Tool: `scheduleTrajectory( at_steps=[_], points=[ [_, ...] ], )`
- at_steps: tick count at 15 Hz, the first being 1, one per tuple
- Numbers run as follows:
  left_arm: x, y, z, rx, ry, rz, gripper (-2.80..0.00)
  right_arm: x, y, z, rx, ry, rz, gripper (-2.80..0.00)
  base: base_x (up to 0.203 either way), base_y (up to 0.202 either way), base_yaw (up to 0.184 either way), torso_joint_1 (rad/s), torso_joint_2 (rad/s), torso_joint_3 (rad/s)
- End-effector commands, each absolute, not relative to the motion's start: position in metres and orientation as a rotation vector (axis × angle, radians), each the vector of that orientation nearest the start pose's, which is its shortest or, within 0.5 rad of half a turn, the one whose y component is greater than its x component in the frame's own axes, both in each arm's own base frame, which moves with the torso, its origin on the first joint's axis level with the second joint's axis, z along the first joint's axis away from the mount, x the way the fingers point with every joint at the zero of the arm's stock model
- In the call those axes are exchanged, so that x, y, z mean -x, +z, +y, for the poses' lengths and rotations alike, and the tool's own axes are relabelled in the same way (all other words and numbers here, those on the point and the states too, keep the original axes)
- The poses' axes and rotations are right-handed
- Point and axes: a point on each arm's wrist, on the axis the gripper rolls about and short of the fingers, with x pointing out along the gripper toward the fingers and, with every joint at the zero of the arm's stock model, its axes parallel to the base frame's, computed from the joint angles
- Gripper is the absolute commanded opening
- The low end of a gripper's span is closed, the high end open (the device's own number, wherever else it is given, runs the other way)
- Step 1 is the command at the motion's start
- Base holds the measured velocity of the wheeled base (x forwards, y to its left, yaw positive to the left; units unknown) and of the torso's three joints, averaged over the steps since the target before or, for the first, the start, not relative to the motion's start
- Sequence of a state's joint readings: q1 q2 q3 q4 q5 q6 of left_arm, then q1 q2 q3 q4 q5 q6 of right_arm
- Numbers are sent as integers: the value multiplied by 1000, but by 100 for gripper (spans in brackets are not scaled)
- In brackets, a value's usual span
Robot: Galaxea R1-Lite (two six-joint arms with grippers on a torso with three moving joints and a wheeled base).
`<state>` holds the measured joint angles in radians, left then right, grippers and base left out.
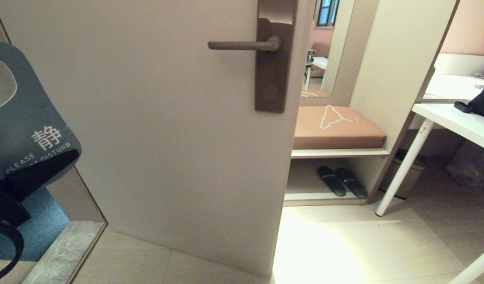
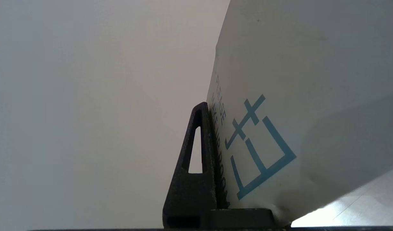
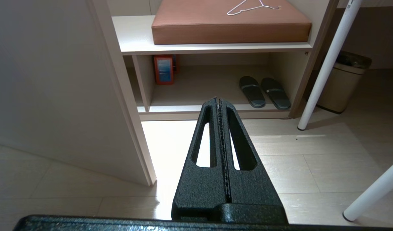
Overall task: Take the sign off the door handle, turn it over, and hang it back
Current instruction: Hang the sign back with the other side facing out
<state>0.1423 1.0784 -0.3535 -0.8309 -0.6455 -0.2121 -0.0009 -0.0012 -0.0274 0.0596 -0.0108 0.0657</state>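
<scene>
Sign: the sign [image 1: 27, 130] sits at the far left edge of the head view, well apart from the door handle, tilted, its slate blue face toward the camera with "PLEASE" and "DISTURB" readable under a white character; its oval hole is at the upper left. In the left wrist view the off-white face [image 2: 280, 96] shows, with "PLEASE MAKE UP ROOM" and a blue character.
Left claw: the left claw [image 1: 13, 185] is at the lower left of the head view, clamped on the lower end of the sign; in the left wrist view one black finger [image 2: 196, 160] presses flat against the card's printed edge.
Door handle: the door handle [image 1: 242, 45] is at the upper middle of the head view, a bare level bar pointing toward the frame's left from a tall bronze plate [image 1: 273, 75] on the pale door [image 1: 167, 138].
Right claw: the right claw [image 3: 219, 106] hangs low over the floor, its two fingers pressed together with nothing between them.
Bench: right of the door, a brown cushion [image 1: 338, 130] carries a white wire hanger [image 1: 334, 116]; a pair of dark slippers [image 1: 342, 181] lies on the shelf beneath.
Counter: a white counter [image 1: 459, 122] stands at the right edge of the head view, with a bin [image 1: 408, 175] by its leg.
</scene>
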Motion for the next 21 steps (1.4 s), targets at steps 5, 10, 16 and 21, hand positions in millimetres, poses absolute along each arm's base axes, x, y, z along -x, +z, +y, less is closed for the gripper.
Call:
scheduleTrajectory(
  at_steps=[5,10,16,21],
  points=[
    [-192,239,9,165,-541,-47,-280,25,77,0,-66,-13,32,-280,0,0,0,0,0,0],
    [-230,245,-13,131,-653,-44,-280,25,77,0,-66,-13,33,-280,0,0,0,0,0,0],
    [-263,247,-26,79,-694,-55,-280,25,77,0,-66,-13,33,-280,0,0,0,0,0,0],
    [-277,256,-27,73,-696,-68,-280,25,77,0,-66,-13,32,-280,0,0,0,0,0,0]
  ],
)
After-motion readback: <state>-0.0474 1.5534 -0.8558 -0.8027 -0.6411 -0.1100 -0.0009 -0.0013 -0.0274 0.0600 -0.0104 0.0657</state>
